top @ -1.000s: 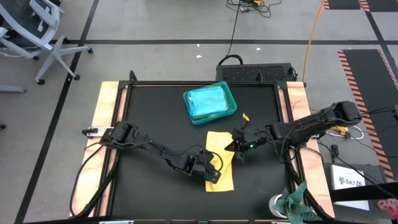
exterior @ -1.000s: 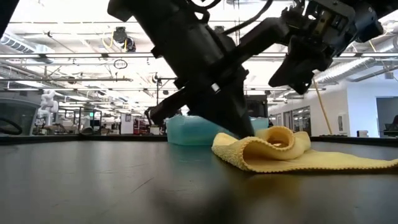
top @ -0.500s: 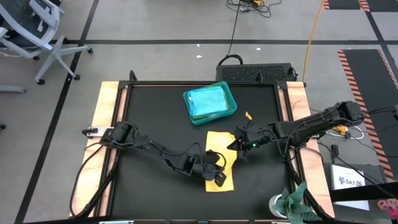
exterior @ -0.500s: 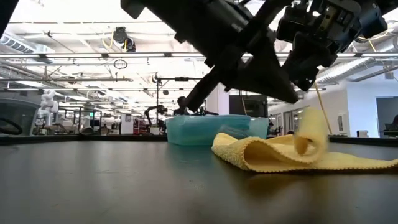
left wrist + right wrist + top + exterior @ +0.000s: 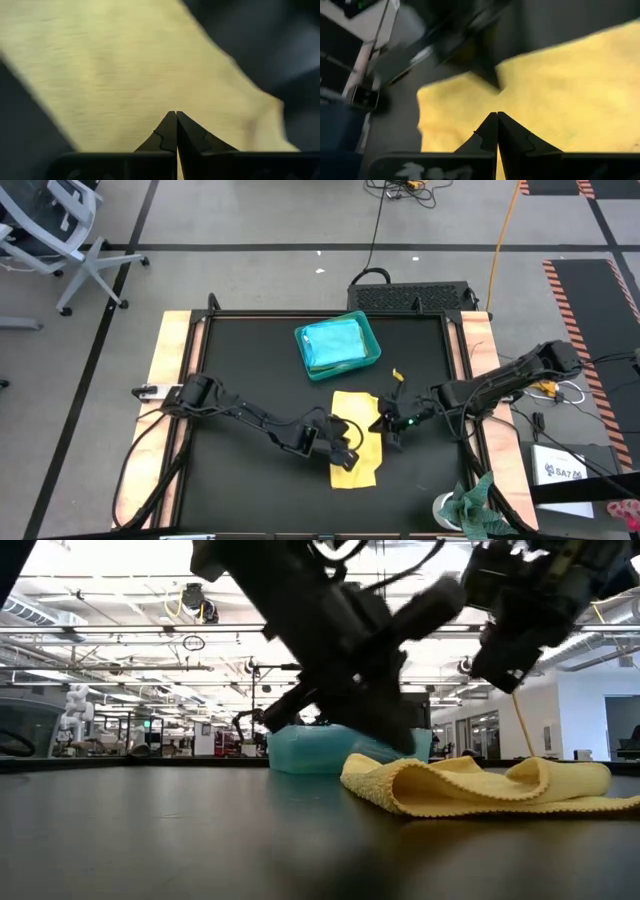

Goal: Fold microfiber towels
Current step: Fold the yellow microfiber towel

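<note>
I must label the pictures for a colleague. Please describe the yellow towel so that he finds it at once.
Start at the black table; near its back edge sits a teal tray of turquoise cloths. In front of the tray, between both end effectors, lies the yellow towel, the only cloth on the bare tabletop.

yellow microfiber towel [image 5: 470, 790]: nubby matt cloth | table [image 5: 240, 370]: smooth matt black top, wood side rails | tray [image 5: 372, 340]: glossy teal plastic

The right hand [image 5: 497, 131] has its two dark fingers pressed together, tips over a yellow towel [image 5: 560, 95] spread on the dark tabletop [image 5: 555, 17]. A blurred dark arm [image 5: 465, 37] crosses toward eleven o'clock.
</note>
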You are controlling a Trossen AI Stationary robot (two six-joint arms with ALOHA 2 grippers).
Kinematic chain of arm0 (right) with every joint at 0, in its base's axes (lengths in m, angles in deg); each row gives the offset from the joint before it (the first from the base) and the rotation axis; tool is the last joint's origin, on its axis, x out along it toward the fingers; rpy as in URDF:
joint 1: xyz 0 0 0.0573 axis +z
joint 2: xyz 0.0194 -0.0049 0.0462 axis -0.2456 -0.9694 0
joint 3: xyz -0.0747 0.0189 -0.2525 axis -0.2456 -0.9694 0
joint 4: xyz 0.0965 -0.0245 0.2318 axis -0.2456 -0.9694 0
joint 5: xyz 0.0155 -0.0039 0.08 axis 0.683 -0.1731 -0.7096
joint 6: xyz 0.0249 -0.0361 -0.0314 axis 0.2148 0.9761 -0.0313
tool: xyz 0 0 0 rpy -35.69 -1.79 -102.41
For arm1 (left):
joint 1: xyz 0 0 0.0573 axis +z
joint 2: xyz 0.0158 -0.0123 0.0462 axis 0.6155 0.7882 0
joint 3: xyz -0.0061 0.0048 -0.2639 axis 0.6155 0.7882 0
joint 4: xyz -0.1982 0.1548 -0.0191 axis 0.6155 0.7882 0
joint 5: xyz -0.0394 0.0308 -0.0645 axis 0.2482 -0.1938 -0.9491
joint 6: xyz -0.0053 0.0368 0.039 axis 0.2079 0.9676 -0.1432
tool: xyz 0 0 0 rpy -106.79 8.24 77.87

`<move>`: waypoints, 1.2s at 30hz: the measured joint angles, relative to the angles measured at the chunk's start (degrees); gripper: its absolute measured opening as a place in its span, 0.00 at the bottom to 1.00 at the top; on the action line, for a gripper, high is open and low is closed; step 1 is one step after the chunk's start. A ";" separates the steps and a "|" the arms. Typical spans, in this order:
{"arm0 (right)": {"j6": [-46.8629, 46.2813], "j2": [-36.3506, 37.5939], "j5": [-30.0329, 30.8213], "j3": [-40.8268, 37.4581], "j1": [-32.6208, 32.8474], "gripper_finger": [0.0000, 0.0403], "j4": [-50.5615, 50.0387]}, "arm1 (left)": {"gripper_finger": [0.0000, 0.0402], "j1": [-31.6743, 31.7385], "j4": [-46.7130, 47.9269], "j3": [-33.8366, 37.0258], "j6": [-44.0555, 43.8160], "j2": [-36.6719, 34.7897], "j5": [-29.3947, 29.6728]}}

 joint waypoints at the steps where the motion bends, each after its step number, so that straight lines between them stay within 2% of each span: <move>1: -0.57 -0.88 -0.01 0.00 1.14 0.00 0.07 | 0.00 0.38 1.45 0.00 -0.46 0.00 0.00; 8: -3.87 -13.05 0.02 -0.01 8.61 0.00 2.34 | 0.01 2.67 3.53 0.00 -0.69 0.00 -0.31; 14: -4.48 -20.71 -0.28 0.02 11.19 0.00 7.66 | 0.00 2.77 3.89 0.00 -0.97 0.00 -0.47; 18: -5.51 -21.56 -1.72 0.00 12.48 0.00 10.91 | 0.00 2.77 5.62 0.00 -3.22 0.00 -0.46; 25: -7.71 -21.54 -4.55 -0.01 15.80 0.00 10.75 | 0.00 2.77 8.44 0.04 -5.29 0.77 -1.03; 36: -3.90 -19.51 -6.01 -0.13 16.58 0.00 10.14 | 0.00 2.63 4.71 -0.07 -6.23 2.15 -1.79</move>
